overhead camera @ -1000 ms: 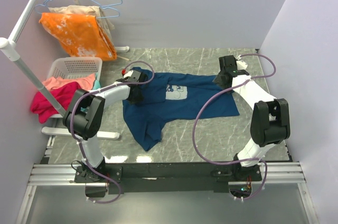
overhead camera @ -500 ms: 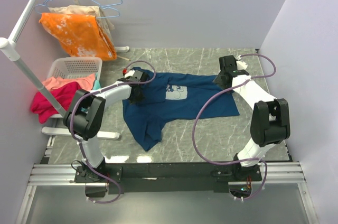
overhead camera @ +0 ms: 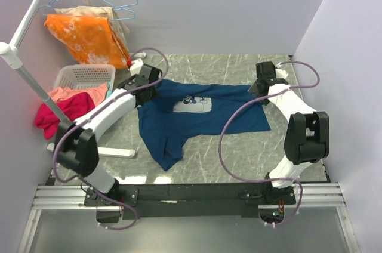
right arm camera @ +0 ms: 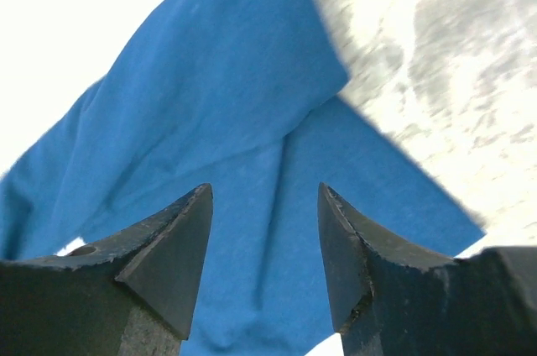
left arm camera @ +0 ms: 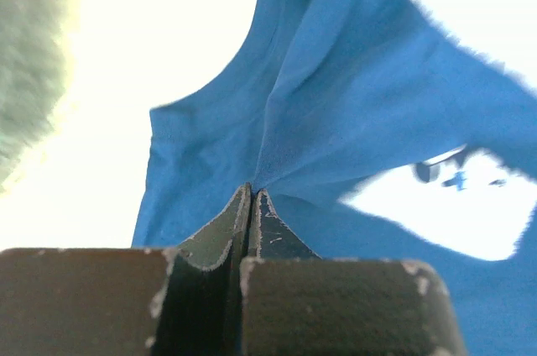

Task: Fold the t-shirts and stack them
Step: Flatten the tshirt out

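The left end effector [left arm camera: 252, 193] has its two dark fingers pressed together, pinching a raised fold of the navy blue short-sleeved cloth t-shirt [overhead camera: 200, 119]. From that pinch the cloth fans out ahead of and to both sides of the fingertips. The shirt's pale square cartoon print [overhead camera: 194, 104] lies just to the right of this end effector and a little nearer the arm bases.

The rest of the t-shirt lies spread on the grey marbled bench [overhead camera: 239, 157]. One end trails from the left end effector toward the bases, and the main body stretches across to the right end effector [right arm camera: 264, 192]. There the fingers stand spread with nothing between them. The shirt's edge is directly below and ahead of them, with a flap folded over on itself. Whether the tips touch the cloth cannot be told.

To the left of the left end effector stands a white plastic laundry basket [overhead camera: 83, 75] with pink and red garments [overhead camera: 54, 113]. Beyond it hangs an orange patterned cloth [overhead camera: 89, 38].
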Robot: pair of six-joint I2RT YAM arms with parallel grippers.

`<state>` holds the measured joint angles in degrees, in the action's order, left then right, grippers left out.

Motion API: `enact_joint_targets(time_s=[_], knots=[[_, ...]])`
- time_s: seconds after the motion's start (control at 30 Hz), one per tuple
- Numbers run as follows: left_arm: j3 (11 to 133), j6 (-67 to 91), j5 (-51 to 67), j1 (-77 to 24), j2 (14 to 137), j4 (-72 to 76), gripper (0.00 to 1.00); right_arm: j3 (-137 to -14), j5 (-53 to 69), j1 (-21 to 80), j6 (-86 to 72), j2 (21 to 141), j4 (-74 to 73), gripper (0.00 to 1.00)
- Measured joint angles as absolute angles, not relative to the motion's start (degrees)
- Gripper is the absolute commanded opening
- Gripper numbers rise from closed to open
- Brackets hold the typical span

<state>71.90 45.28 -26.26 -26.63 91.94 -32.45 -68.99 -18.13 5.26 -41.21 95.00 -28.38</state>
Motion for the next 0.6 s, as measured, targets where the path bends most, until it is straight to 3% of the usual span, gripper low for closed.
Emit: enact_joint_targets(time_s=[0.2,0.5,0.6], knots=[[74.17,45.36,-29.06,-26.61,87.05,-33.12,0.01,-69.71,-18.37,1.23,-40.58,96.84,-28.45,0.72],[74.28,45.98,-29.89,-26.35,86.94,-35.86,0.01,-70.83,-18.13,-2.61,-39.64,102.35,-28.23,0.65],[74.28,45.98,-29.87,-26.17,86.98,-36.14,0.01,-71.20,-17.17,-3.86,-39.51,103.74,-27.38,0.59]])
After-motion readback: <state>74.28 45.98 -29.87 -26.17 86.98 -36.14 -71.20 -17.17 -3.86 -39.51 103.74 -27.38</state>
